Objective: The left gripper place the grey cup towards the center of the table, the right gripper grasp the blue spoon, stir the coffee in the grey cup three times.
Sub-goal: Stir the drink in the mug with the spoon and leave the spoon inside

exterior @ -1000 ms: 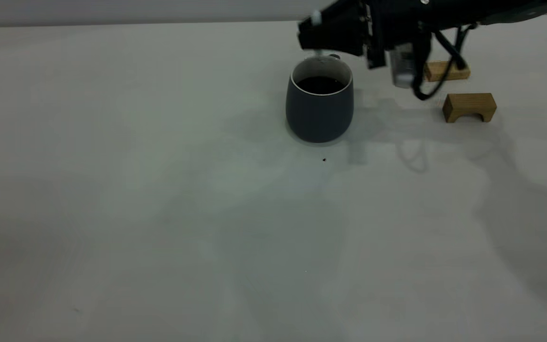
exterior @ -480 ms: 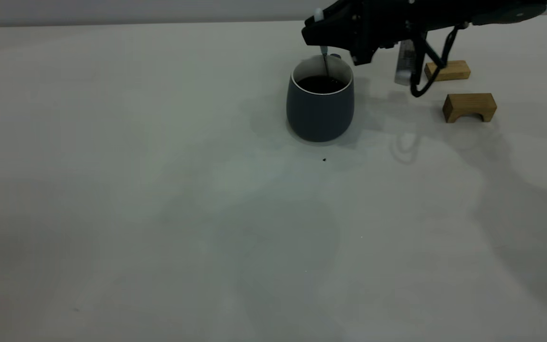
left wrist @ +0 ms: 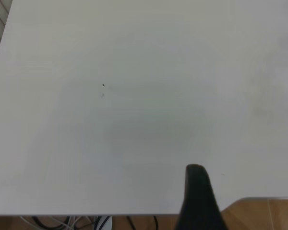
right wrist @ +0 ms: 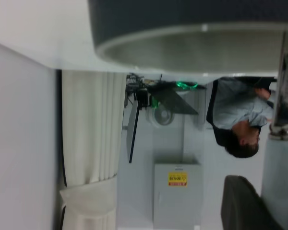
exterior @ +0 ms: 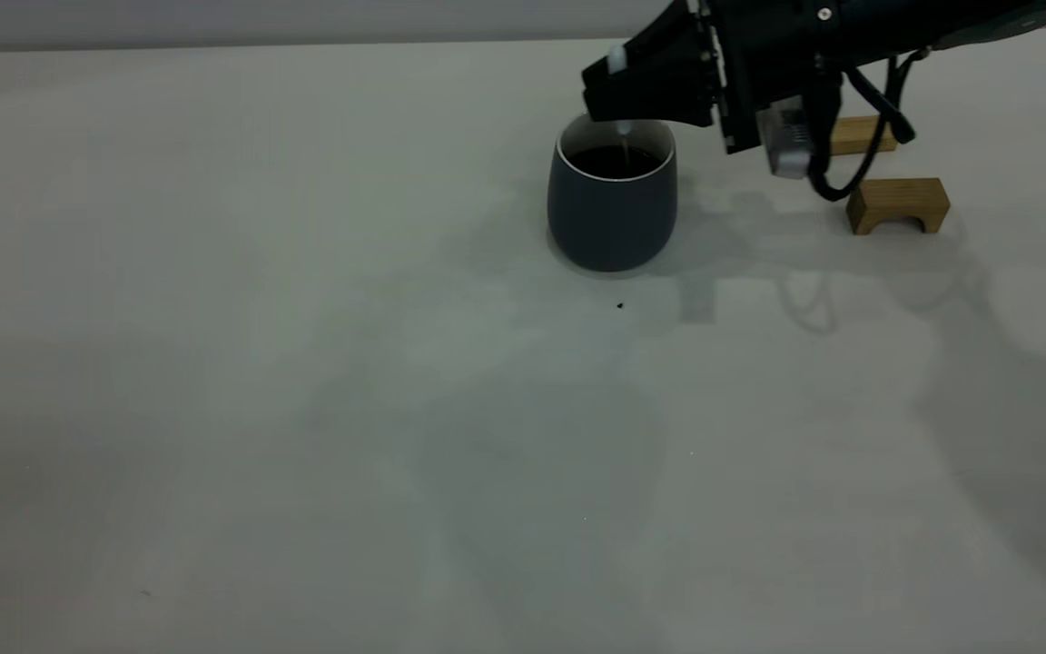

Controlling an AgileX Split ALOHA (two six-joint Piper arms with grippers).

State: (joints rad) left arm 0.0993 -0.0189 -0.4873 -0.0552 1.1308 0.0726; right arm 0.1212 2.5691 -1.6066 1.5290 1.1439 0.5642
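Since a moment ago my right gripper [exterior: 621,91], clamped on the blue spoon [exterior: 623,136], has dipped closer over the grey cup [exterior: 612,213] mid-bench [exterior: 305,363]; I should circle gently, clear of the rim.

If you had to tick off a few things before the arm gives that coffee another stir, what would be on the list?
1. Grey cup upright on the table: ok.
2. Blue spoon held by the right gripper over the cup mouth: ok.
3. Spoon bowl down in the coffee: cannot tell.
4. Wooden blocks apart from the cup: ok.
5. Left gripper away from the cup, over bare table: ok.
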